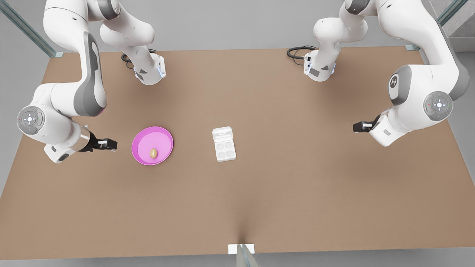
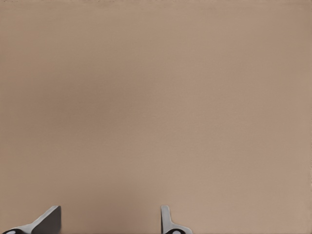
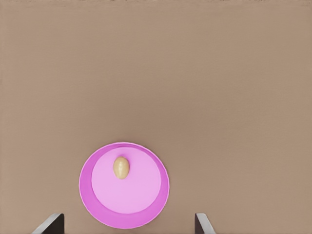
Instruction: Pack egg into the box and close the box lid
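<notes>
Brown table surface (image 1: 297,193) lies nearest the front camera. Farther back sits the small white square carton, the box (image 1: 225,150), its four wells bare and the box lid (image 1: 222,133) folded open. On the front view's left, the tiny tan egg (image 1: 153,153) rests on a round pink plate (image 1: 163,135). Beside that plate hangs the right hand (image 1: 107,144); the left hand (image 1: 362,126) waits well apart.

From the left wrist, spread fingertips (image 2: 48,219) hold nothing.

From the right wrist, wide-open fingertips (image 3: 51,223) hover near the plate, empty. Packing and closing both remain undone.
</notes>
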Controlling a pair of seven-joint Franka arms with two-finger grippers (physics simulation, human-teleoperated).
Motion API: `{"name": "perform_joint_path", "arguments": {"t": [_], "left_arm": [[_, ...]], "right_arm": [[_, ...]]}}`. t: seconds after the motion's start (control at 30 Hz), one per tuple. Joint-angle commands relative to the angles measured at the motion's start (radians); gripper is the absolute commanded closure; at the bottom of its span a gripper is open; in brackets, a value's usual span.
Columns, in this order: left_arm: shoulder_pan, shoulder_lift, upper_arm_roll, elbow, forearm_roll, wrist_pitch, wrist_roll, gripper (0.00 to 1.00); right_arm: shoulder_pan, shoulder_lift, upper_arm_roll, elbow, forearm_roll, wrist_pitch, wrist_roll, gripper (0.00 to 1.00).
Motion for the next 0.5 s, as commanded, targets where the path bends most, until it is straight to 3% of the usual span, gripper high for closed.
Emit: {"name": "perform_joint_path", "arguments": {"t": [0.0, 0.07, 0.17, 0.33, 0.47], "left_arm": [[0.000, -0.001, 0.000, 0.000, -0.007, 0.053, 0.034, 0.00], [0.000, 0.000, 0.000, 0.000, -0.007, 0.053, 0.034, 0.00], [0.000, 0.000, 0.000, 0.000, -0.007, 0.053, 0.034, 0.00], [0.000, 0.000, 0.000, -0.001, -0.007, 0.053, 0.034, 0.00], [-0.002, 0.005, 0.000, -0.003, -0.007, 0.054, 0.032, 0.00]], "right_arm": [[0.002, 0.006, 0.000, -0.005, 0.001, 0.036, -0.029, 0.00], [0.037, 0.044, 0.006, -0.077, 0.003, 0.091, -0.029, 0.00], [0.103, 0.082, 0.008, -0.300, 0.003, 0.360, -0.029, 0.00], [0.166, 0.125, 0.008, -0.448, 0.004, 0.567, 0.085, 0.00], [0.152, 0.173, 0.008, -0.465, 0.003, 0.625, 0.069, 0.00]]}}
